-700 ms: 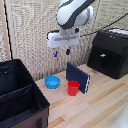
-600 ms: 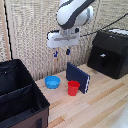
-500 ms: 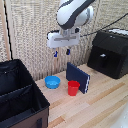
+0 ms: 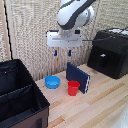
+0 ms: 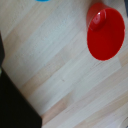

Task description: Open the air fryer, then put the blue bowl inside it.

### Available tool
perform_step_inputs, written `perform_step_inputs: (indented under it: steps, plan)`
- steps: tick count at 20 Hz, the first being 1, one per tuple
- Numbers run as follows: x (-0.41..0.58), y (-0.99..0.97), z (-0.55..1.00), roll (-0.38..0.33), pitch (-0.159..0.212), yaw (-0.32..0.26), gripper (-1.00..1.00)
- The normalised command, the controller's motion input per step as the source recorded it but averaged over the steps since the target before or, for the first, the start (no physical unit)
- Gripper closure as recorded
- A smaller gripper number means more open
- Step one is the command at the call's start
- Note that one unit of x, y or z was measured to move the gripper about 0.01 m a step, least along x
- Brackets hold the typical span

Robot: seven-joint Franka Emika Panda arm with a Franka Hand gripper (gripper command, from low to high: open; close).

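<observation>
above the tabletop (image 4: 107, 100), turned in place over the last moments: gripper (image 4: 62, 52) hanging empty, fingers apart, high over blue bowl (image 4: 52, 81) beside red cup (image 4: 73, 88). air fryer (image 4: 110, 52) shut at exterior view's right, handle (image 4: 103, 56) untouched; opening not begun.

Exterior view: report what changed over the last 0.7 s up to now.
The gripper turned in place. The gripper hangs empty in the air above the table, its fingers apart. The blue bowl, red cup and dark-blue book lie where they were, and the air fryer remains closed.
</observation>
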Motion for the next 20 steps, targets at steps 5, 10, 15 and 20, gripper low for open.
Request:
perform_step_inputs:
  steps: [5,10,15,20]
  plan:
    - [0.103,-0.12,0.0,-0.155,-0.019,-0.315,-1.0]
    - [0.11,-0.11,0.0,-0.265,0.0,-0.246,-1.0]
    - [0.096,-0.12,0.0,-0.349,-0.034,-0.159,-1.0]
    - [0.055,-0.21,0.0,-0.375,-0.046,-0.106,-1.0]
